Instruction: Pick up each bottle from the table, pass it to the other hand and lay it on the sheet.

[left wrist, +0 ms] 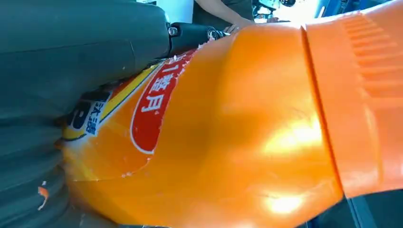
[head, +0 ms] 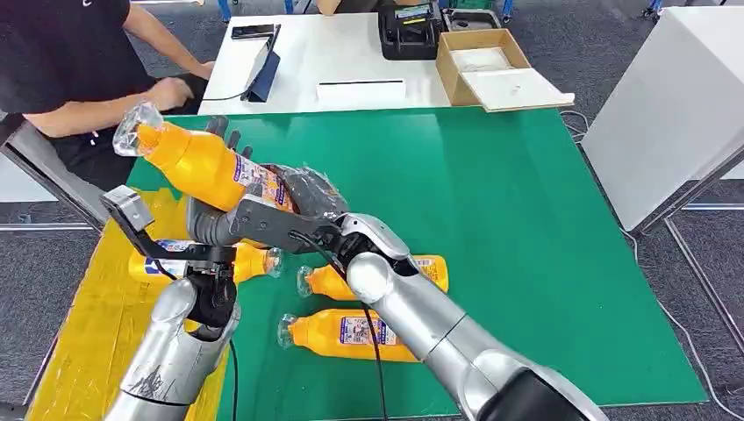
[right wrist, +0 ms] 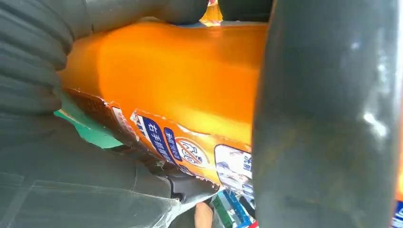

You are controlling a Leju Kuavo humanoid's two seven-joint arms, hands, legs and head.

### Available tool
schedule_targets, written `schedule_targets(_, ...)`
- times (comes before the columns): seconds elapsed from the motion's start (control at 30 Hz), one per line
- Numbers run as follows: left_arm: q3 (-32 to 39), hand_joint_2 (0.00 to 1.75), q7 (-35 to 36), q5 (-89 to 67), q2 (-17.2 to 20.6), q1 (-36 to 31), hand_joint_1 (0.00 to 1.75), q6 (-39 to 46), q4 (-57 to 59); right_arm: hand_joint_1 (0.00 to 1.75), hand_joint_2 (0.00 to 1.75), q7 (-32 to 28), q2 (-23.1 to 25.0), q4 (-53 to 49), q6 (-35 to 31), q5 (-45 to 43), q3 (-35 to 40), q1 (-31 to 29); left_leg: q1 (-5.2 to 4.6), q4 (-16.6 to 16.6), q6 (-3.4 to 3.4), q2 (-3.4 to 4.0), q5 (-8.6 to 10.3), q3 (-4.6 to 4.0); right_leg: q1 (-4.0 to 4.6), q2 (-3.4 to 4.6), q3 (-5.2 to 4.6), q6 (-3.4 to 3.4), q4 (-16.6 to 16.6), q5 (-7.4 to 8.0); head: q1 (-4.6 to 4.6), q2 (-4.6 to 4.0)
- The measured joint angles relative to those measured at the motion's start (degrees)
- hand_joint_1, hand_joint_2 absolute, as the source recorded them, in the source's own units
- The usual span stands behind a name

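An orange bottle [head: 197, 162] with a clear cap is held up over the left side of the green table [head: 526, 219]. My right hand [head: 303, 197] grips its lower body; a thick thumb [right wrist: 328, 118] crosses the bottle [right wrist: 180, 76] in the right wrist view. My left hand [head: 226, 140] stands behind the bottle with straight fingers, and the bottle [left wrist: 228, 137] lies against its palm. Another orange bottle [head: 250, 261] lies at the edge of the yellow sheet [head: 88, 333]. Two more bottles [head: 430, 270] [head: 351, 335] lie on the green table, under my right arm.
A person [head: 61, 61] sits at the far left, hands near the table's corner. Behind the green table a white table [head: 351, 53] carries a tablet, a black device and an open cardboard box [head: 491, 66]. A white cabinet [head: 676, 105] stands at the right.
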Motion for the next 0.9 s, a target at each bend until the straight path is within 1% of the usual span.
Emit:
schedule_targets(0.03, 0.02, 1.75, 0.13, 0.0, 0.0, 0.07, 0.0, 0.0, -0.02, 1.75, 1.75, 0.07, 0.0, 0.04, 0.0, -0.04, 0.07, 0.06, 0.0, 0.0, 0.0, 0.0, 0.0, 0.0, 0.0, 0.0, 0.0, 0.0, 0.0, 0.0, 0.02, 0.0)
schedule_targets(0.07, 0.04, 1.75, 0.22, 0.0, 0.0, 0.14, 0.03, 0.02, -0.07, 1.75, 1.75, 0.15, 0.0, 0.11, 0.0, -0.09, 0.18, 0.09, 0.0, 0.0, 0.0, 0.0, 0.0, 0.0, 0.0, 0.0, -0.01, 0.0, 0.0, 0.0, 0.0, 0.0)
schedule_targets(0.1, 0.07, 1.75, 0.39, 0.0, 0.0, 0.26, 1.41, 0.07, -0.22, 1.75, 1.75, 0.33, -0.02, 0.15, -0.02, -0.22, 0.37, 0.09, 0.0, 0.0, 0.0, 0.0, 0.0, 0.0, 0.0, 0.0, -0.02, 0.0, 0.0, 0.0, 0.0, 0.0)
schedule_targets(0.13, 0.09, 1.75, 0.48, 0.0, 0.0, 0.37, 1.75, 0.09, -0.28, 1.75, 1.75, 0.48, -0.02, 0.17, -0.09, -0.42, 0.5, 0.09, 0.0, 0.0, 0.0, 0.0, 0.0, 0.0, 0.0, 0.0, -0.02, 0.0, 0.0, 0.0, 0.0, 0.0)
schedule_targets(0.9, 0.87, 1.75, 0.96, 0.07, 0.02, 1.28, 1.75, 0.15, -1.33, 1.75, 1.75, 0.9, -0.28, 0.2, -0.5, -1.84, 1.77, 0.56, 0.0, 0.0, -0.01, 0.01, 0.0, 0.0, 0.0, 0.01, -0.02, 0.0, 0.0, 0.0, 0.0, 0.0)
